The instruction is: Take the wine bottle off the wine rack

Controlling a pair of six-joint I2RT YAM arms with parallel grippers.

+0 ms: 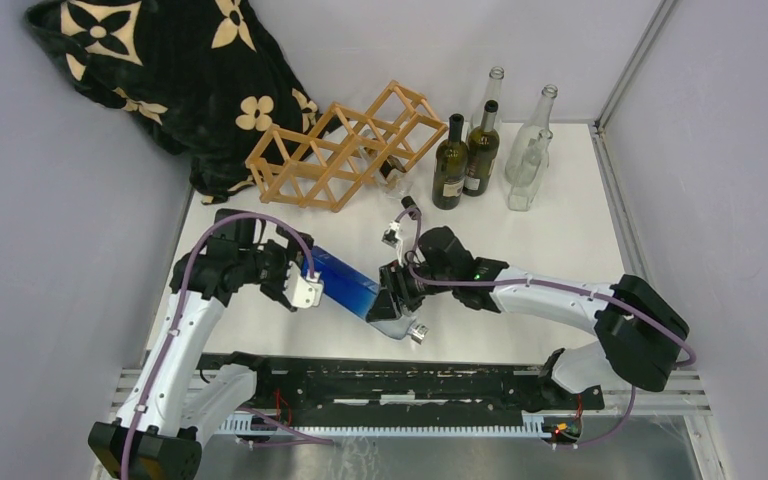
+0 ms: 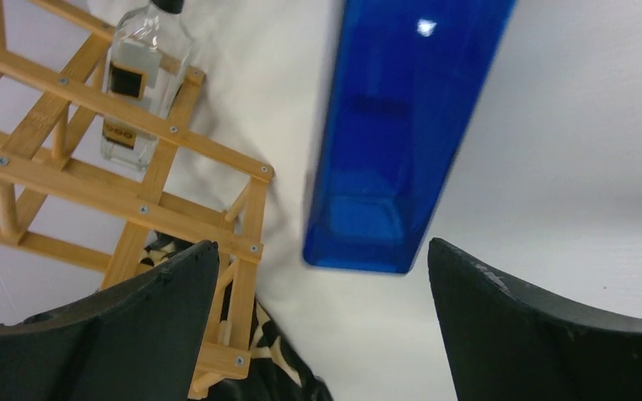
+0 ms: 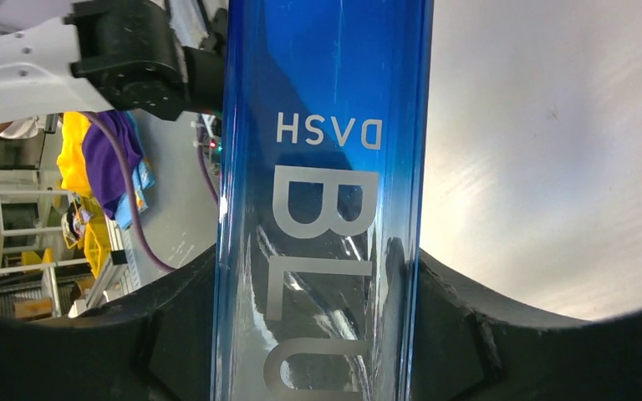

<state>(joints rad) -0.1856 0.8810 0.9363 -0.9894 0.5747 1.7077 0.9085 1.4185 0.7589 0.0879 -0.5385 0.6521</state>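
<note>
Two grippers attend one blue bottle [image 1: 345, 283], which lies roughly level over the near middle of the tabletop [image 1: 560, 230], well apart from the wine rack [image 1: 343, 148] at the far left.

- **Right gripper** [image 1: 392, 298]: clamped on the bottle toward its neck end, with fingers [image 3: 468, 334] pressed to both sides across the printed lettering.
- **Left gripper** [image 1: 305, 288]: spread wide, with fingers [image 2: 167, 292] standing off either side of the squared base. No contact is seen.
- **Clearance:** the bottle clears the surface.

**Assessment:** The bottle is off the rack. What is left appears to be a two-arm transfer or a set-down.

**Recommended:**
- The left should close squarely on the flat faces near the base and prove its hold before the right lets go.
- Smooth glass held at one end will tend to droop or slip, so keep it level and move slowly.
- Avoid twisting one arm against the other.
- Any set-down belongs on the bare near-centre area.

**Surface:** White, matt, lightly creased near the rack.
- One clear labelled bottle [image 2: 138, 83] lies in the rack.
- Two dark bottles [image 1: 450, 165] and several clear ones [image 1: 528, 160] stand toward the far right corner.
- A black flowered cloth [image 1: 160, 70] is heaped at the far left corner, partly under the rack.

**Room:** Grey walls [image 1: 50, 220] close in on three sides.
</note>
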